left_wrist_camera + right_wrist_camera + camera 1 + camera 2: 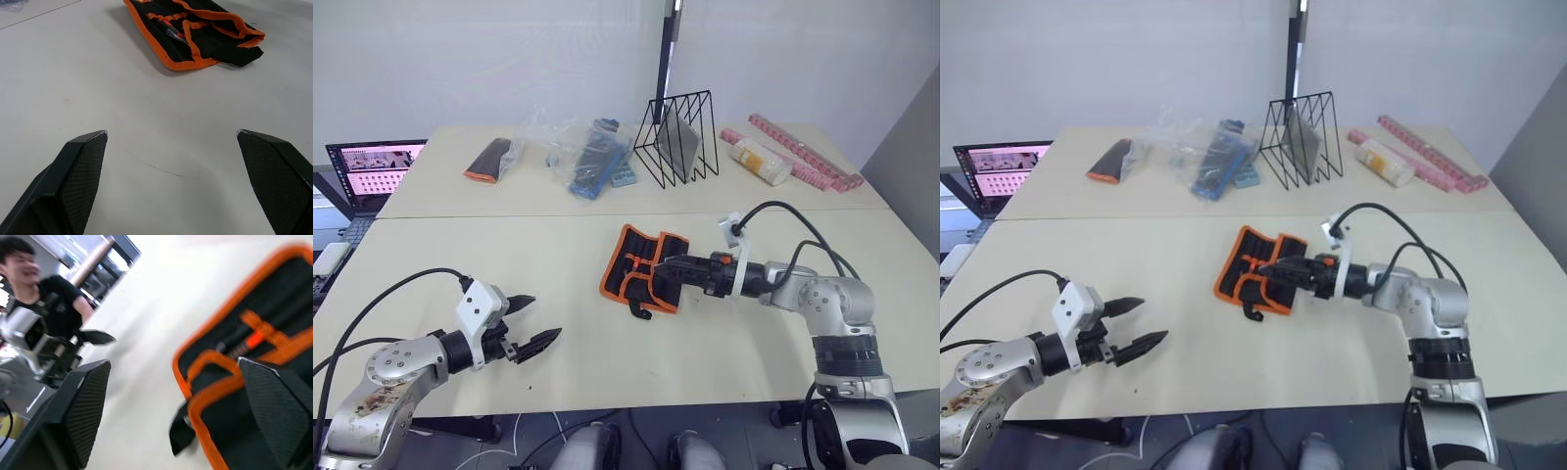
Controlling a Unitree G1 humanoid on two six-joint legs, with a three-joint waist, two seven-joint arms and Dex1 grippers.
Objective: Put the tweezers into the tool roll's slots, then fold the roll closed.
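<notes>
Tool roll (641, 268) lies mid-table (509, 255), partly folded, no readable label or writing on it. Right gripper (1283, 273) spread wide at the roll's right edge. Left gripper (530, 321) spread wide, empty, well apart near the front edge.

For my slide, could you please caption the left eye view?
Right gripper reaches over the partly folded tool roll at mid-table, jaws open; the left gripper hovers apart, also open.

Matt black cloth tool roll (644, 266), smooth table (509, 264)
</notes>
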